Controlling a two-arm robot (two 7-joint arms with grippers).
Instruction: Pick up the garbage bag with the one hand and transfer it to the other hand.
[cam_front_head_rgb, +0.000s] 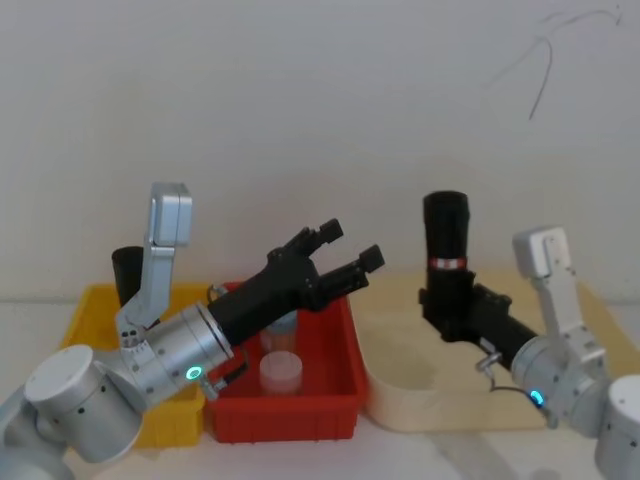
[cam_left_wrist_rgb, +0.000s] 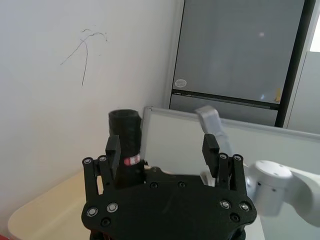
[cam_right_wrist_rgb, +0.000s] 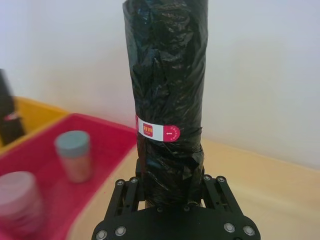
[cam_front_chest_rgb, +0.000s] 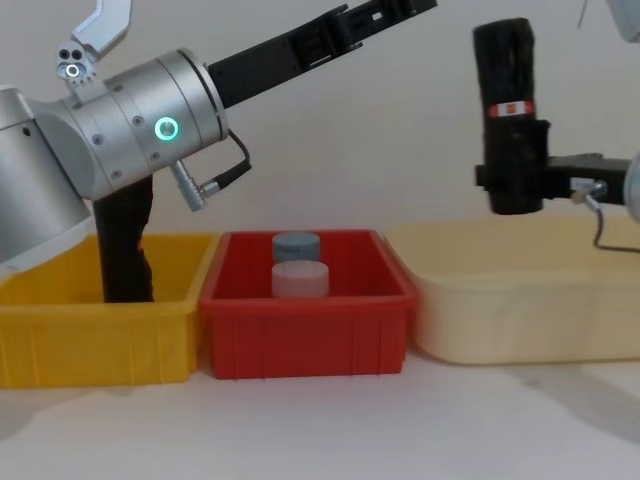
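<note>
The right gripper (cam_front_head_rgb: 447, 303) is clamping the lower half of the garbage bag (cam_front_head_rgb: 445, 235), holding it upright above the cream tray (cam_front_head_rgb: 400, 412). The left gripper (cam_front_head_rgb: 350, 246) is hanging with its fingers spread, off the tray's left edge and apart from the roll. I am judging the slick plastic risky: an off-centre squeeze or an early release could be tipping it down into the tray.

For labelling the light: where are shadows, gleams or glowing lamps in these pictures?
Chest view: the green ring light glows on the left arm; soft shadow by the yellow bin. Left wrist view: past the open left gripper, a pale gleam on the grey door. Head view: no gleam on the garbage bag in the right gripper.
</note>
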